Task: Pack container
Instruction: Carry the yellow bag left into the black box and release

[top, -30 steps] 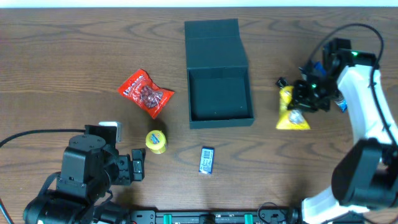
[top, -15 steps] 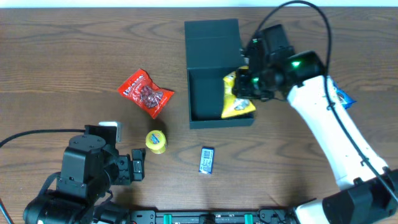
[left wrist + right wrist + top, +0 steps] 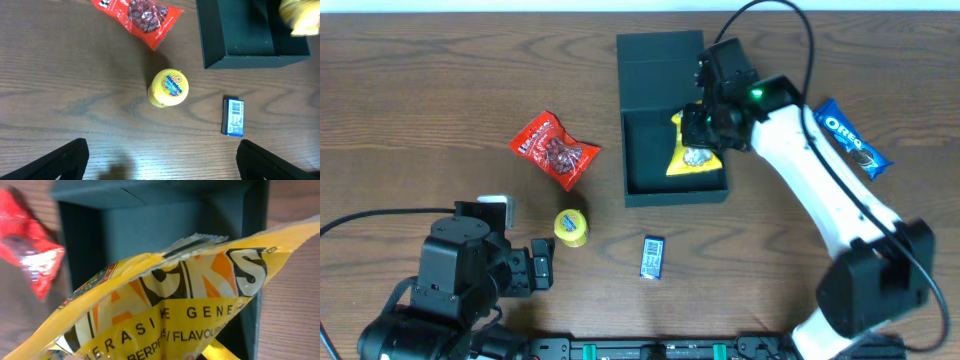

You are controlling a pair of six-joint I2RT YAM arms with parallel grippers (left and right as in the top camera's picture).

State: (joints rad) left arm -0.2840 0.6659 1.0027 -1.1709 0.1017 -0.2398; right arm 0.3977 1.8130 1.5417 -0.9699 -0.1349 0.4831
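Overhead: yellow packet [image 3: 693,155] at container's [image 3: 645,160] right wall; left half open.

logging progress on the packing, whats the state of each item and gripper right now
container, open, lid flap folded back
right gripper, shut on yellow snack bag, over the container
left gripper, open, empty
red snack packet, lying on table, unpacked
yellow tub, on table, unpacked
blue box, flat on table
oreo pack, flat on table

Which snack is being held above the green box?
The yellow packet, gripped by the right end effector over the container; the red packet, round yellow tub, small blue box and Oreo pack lie on the table.
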